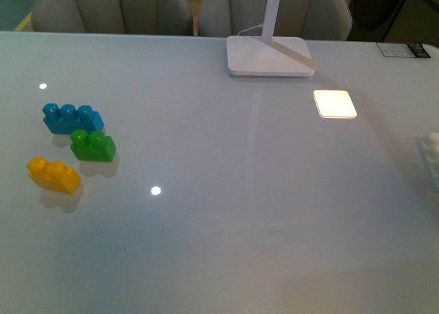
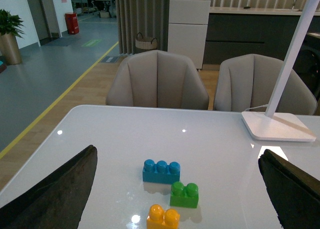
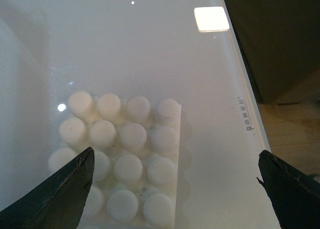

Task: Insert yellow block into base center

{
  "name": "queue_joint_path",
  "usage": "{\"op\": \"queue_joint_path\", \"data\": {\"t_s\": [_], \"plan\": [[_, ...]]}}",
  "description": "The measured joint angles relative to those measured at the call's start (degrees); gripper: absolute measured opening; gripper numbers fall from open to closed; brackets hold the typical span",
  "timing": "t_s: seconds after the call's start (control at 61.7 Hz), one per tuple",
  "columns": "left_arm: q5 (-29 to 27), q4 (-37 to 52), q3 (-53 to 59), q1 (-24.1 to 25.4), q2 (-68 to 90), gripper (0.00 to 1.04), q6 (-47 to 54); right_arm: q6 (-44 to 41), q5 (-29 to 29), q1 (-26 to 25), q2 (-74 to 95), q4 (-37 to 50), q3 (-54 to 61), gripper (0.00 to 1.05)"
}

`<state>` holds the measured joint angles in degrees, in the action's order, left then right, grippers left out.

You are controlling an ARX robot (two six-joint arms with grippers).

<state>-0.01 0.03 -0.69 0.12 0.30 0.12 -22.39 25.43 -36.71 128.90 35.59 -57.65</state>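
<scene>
While the left gripper [image 2: 176, 150] and right gripper [image 3: 175, 151] gape wide and empty, the yellow block [image 1: 53, 175] looks light, rigid, slick, best pinched across its flat sides.

yellow block [image 1: 53, 175]: 2 studs up, lying flat, loose, just beside green block [image 1: 93, 147], on its near-left | base [image 3: 125, 159]: white 4x4 stud plate, flat, studs bare, well apart to right of green block

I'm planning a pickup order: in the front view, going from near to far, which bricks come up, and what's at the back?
yellow block → green two-stud brick → blue three-stud brick → white lamp foot
</scene>
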Motion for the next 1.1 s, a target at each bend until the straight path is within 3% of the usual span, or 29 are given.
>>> {"op": "queue_joint_path", "data": {"t_s": [0.356,1.101], "plan": [[0.00,0.00,0.00,0.00,0.00,0.97,0.00,2.21,1.95,-2.51,8.15,0.33,-7.72,0.96],[0.00,0.00,0.00,0.00,0.00,0.97,0.00,9.79,1.20,3.28,17.44,3.98,-15.06,0.96]]}}
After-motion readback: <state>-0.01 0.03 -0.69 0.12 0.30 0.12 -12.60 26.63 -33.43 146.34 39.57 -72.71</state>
